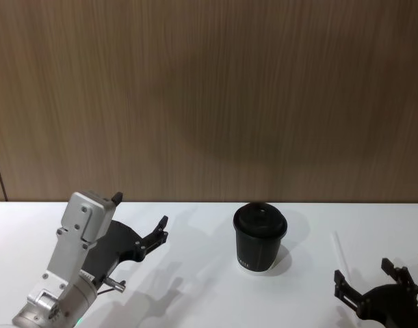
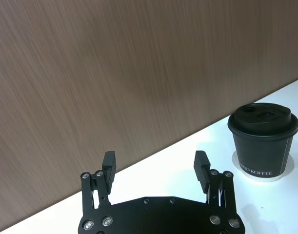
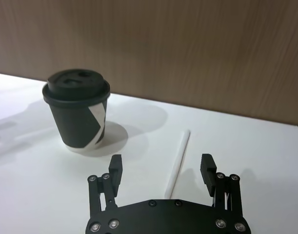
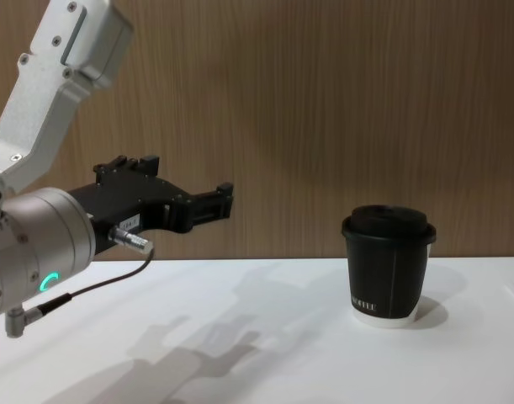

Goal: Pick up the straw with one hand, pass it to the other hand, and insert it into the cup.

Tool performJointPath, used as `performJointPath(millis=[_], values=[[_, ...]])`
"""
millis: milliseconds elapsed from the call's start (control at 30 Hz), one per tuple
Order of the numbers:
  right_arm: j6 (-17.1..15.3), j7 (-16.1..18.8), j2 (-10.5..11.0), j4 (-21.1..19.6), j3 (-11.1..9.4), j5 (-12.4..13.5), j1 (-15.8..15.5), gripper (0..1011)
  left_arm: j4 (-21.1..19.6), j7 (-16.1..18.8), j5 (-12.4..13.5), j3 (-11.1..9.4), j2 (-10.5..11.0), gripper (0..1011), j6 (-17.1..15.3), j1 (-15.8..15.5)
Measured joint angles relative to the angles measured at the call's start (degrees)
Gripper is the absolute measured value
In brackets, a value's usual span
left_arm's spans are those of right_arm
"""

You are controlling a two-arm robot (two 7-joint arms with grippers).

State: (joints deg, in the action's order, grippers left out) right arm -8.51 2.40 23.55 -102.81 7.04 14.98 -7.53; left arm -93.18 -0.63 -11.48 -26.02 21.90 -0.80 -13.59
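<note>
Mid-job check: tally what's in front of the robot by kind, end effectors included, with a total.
Cup: 1, black, lidded.
Straw: 1, white, lying flat.
End effectors: 2, left end effector and right end effector, both open.
Total: 4.

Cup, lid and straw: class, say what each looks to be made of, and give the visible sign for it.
Cup: probably paper, matte black, with a vertical seam, printed white lettering and a white base rim.
Lid: likely moulded plastic, black with a slight sheen and raised shapes on top.
Straw: white and matte, paper or plastic; the look leaves it open.
</note>
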Motion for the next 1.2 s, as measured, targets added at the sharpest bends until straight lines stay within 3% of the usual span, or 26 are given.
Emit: performJointPath(millis=[567, 1200], values=[[-3.64, 2.5, -1.27, 2.78, -1.84, 3.56, -0.48, 1001, 0.0, 0.0, 0.0, 0.0, 0.0, 1003, 0.0, 0.0], [-4.85, 4.4, -1.21, 5.88, -1.39, 2.88, 0.33, 1001, 0.0, 0.0, 0.0, 0.0, 0.0, 1003, 0.0, 0.0]])
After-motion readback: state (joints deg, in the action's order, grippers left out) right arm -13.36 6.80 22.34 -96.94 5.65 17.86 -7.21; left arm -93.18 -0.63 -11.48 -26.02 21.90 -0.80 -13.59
